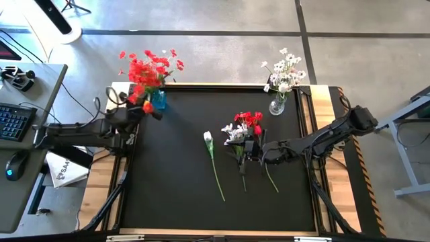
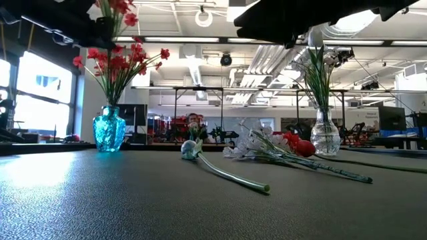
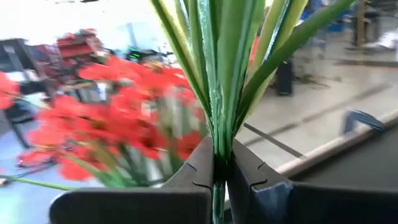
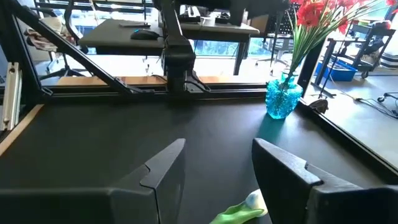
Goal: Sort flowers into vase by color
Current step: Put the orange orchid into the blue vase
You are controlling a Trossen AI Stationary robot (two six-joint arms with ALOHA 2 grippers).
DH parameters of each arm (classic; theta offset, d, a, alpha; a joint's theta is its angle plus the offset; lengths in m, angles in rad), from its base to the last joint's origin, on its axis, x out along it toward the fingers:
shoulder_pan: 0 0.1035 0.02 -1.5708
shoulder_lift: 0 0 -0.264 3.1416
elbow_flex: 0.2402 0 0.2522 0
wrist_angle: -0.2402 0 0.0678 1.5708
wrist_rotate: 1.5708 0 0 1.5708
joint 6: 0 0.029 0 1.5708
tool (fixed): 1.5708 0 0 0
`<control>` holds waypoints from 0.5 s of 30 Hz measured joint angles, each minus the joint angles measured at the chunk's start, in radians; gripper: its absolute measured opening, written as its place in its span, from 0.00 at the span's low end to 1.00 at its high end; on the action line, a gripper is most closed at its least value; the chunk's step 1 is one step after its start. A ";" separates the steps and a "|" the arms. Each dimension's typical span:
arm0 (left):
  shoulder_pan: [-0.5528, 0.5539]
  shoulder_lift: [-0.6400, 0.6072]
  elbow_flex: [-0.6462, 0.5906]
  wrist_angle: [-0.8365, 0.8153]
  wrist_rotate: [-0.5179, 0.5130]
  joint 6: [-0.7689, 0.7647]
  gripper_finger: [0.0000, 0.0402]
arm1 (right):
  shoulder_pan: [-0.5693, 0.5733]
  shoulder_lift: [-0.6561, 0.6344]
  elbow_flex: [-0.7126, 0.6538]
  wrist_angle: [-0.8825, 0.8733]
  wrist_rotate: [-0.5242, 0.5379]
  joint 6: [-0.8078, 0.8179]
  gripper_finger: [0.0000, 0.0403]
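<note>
Plastic flowers loose mid-mat; light, springy stems, best pinched mid-stem. Left gripper clamped on red flower stem by blue vase. Right gripper spread over pile, probably lining up.

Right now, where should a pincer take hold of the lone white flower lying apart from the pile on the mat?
Grip the lone white flower at mid-stem, coming straight down from above. It lies flat, bloom toward the vases, and the stem is thin, bare and clear of the pile. The fingers should straddle the stem crosswise. The open right pincer is probably the closer one; the left pincer holds a stem.
</note>
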 joint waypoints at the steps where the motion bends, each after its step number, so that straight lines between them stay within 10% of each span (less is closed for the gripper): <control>1: 0.012 -0.014 -0.004 0.016 -0.008 0.024 0.00 | 0.000 0.000 0.000 0.001 0.000 0.000 0.45; 15: 0.349 0.017 -0.007 0.052 0.203 0.078 0.01 | 0.000 0.000 0.000 0.038 -0.002 -0.038 0.45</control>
